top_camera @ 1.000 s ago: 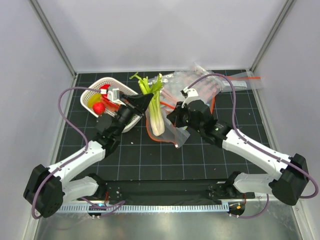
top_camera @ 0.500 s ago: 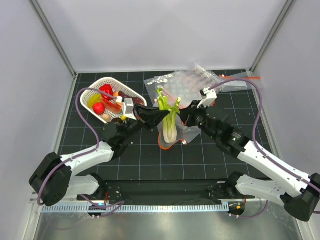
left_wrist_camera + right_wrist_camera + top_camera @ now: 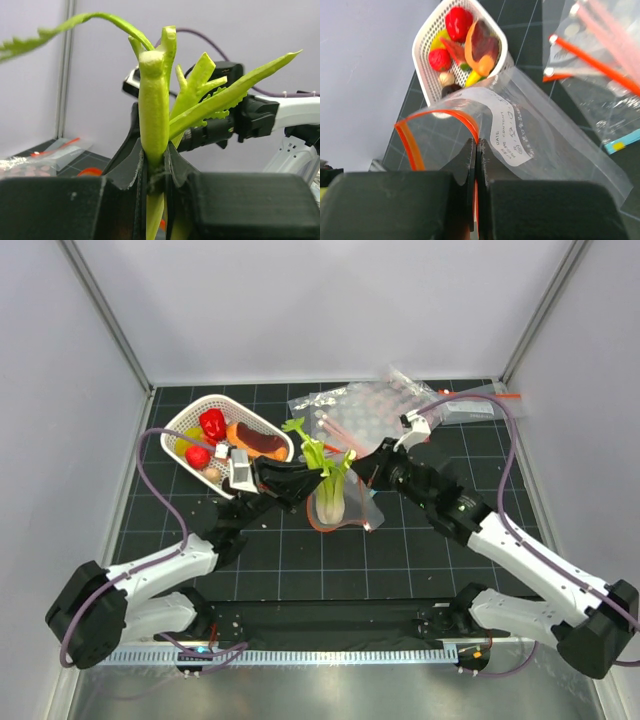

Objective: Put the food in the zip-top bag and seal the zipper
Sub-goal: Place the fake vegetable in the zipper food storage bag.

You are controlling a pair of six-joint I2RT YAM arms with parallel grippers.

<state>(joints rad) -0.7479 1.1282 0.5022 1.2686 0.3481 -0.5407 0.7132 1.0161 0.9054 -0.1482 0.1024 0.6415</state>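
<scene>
Holding the long green-and-white stalk (image 3: 330, 498) upright near the middle of the black gridded surface (image 3: 300, 560), you had the left fingers (image 3: 305, 474) clamped on its pale green stem. The left wrist view showed the stem pinched between the two fingers, with the leaves fanning out above them. From overhead, the stalk's white base sat over the zip-top bag (image 3: 545, 145), inside the loop of its orange-red zipper (image 3: 406, 137). Whether the base had entered the mouth could not be told.

You had the right fingers (image 3: 473, 170) pressed together on the bag's mouth edge, with the orange strip running down into the seam between them. That grip lifted one side of the clear plastic, so the mouth gaped toward the left arm, and a white date label showed on the raised wall. The two arms met over the bag, just beside each other, with the right arm dark behind the leaves in the left wrist view.

The rest of the food lay in the white slotted basket (image 3: 178, 422), near the left arm at the far left of the surface. It included a small red fruit (image 3: 197, 455) among other red, orange and yellow pieces. A heap of other clear bags (image 3: 380, 410) lay at the back, from beside the basket toward the right.
</scene>
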